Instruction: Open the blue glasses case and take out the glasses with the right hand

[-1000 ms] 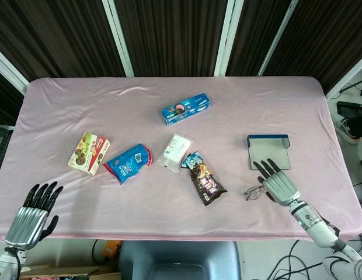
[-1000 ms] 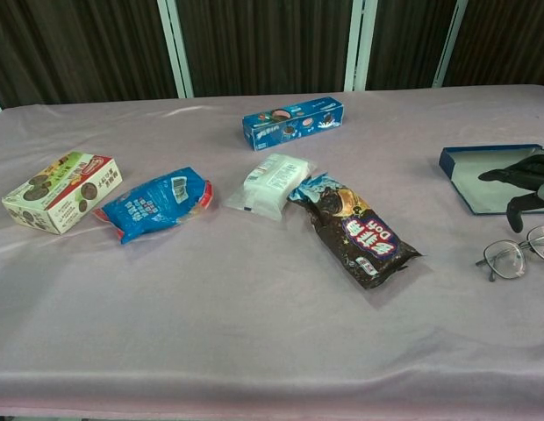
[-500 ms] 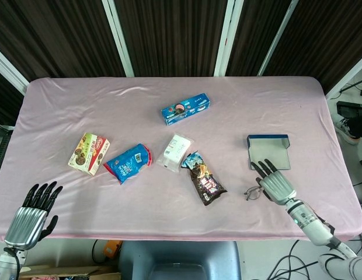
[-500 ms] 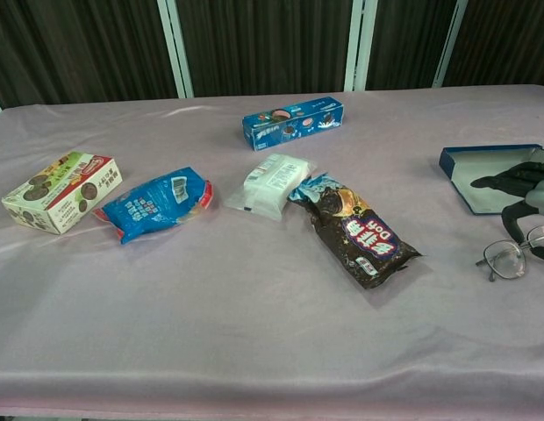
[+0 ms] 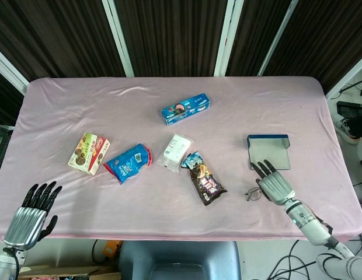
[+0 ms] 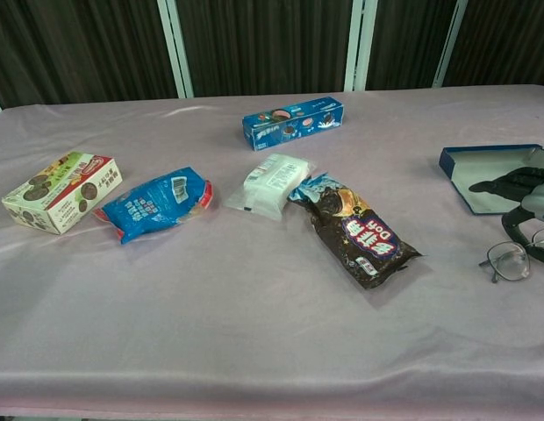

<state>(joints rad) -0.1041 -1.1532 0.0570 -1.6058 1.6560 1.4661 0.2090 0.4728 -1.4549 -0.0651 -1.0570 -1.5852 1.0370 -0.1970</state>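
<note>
Your right hand (image 5: 276,185) sits low over the near right part of the pink tabletop (image 5: 169,87), palm down, its dark fingers (image 5: 264,170) spread apart and reaching toward the blue glasses case (image 5: 268,151); it grips nothing. The case lies open just beyond those fingertips, its pale inside facing up, with a blue rim along the far edge. The glasses (image 5: 253,192) are out of the case and lie on the cloth beside the hand, on its left; from the head view the hand covers part of the frame, and you cannot tell whether it touches them. In the chest view the same hand (image 6: 528,196) shows at the right edge of the picture, dark fingers lying over the case's (image 6: 483,175) pale inside, with the glasses (image 6: 511,260) just in front of it on the cloth. Your left hand (image 5: 32,216) hangs at the near left corner of the tabletop, well apart from everything, fingers spread and holding nothing. Across the middle of the tabletop lie a green and red snack box (image 5: 89,153), a blue snack bag (image 5: 128,163), a white packet (image 5: 175,151), a dark brown snack bag (image 5: 204,180) just beside the white packet, and farther back a blue biscuit box (image 5: 185,109).
</note>
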